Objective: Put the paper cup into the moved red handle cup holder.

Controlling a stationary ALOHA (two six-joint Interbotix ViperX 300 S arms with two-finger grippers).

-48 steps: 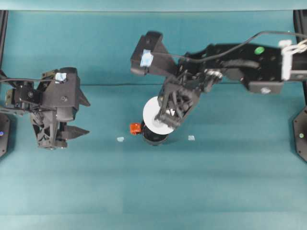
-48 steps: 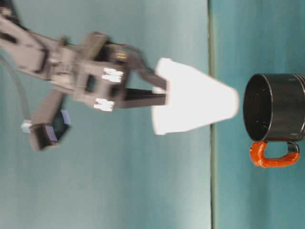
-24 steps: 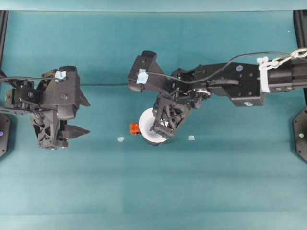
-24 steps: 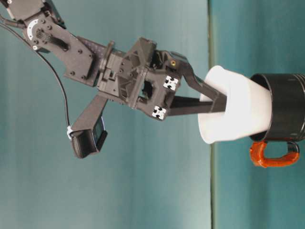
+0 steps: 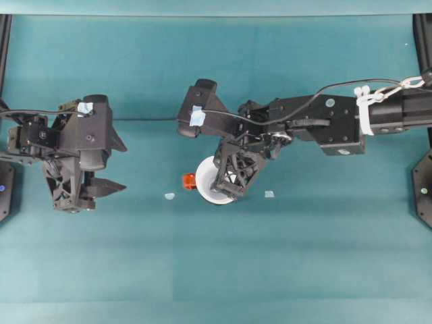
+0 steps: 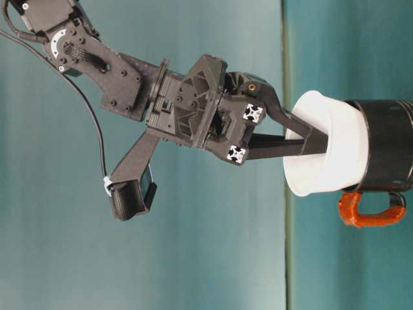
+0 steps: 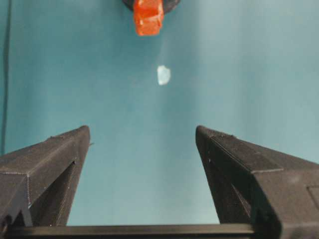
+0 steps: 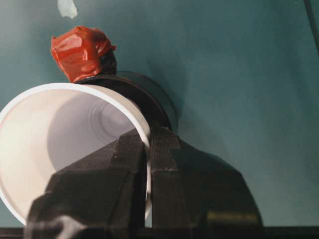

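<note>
Spanning a matte teal table (image 5: 304,256), with two black skeletal arms working over it. Reaching in from the right, the right gripper (image 5: 226,182) pinching the wall of the paper cup (image 6: 326,152), one finger inside and one outside. Lowering that smooth white tapered cup, its narrow base already sunk in the red handle cup holder (image 6: 387,152) near the table's middle, wide rim not yet seated. Judging the insertion step nearly done; calling next for a small straight descent, then parting the fingers. Idling well to the left, the left gripper (image 7: 142,174) spread wide, holding nothing. Showing glossy black round holder walls and a lumpy red-orange handle (image 8: 79,52).
</note>
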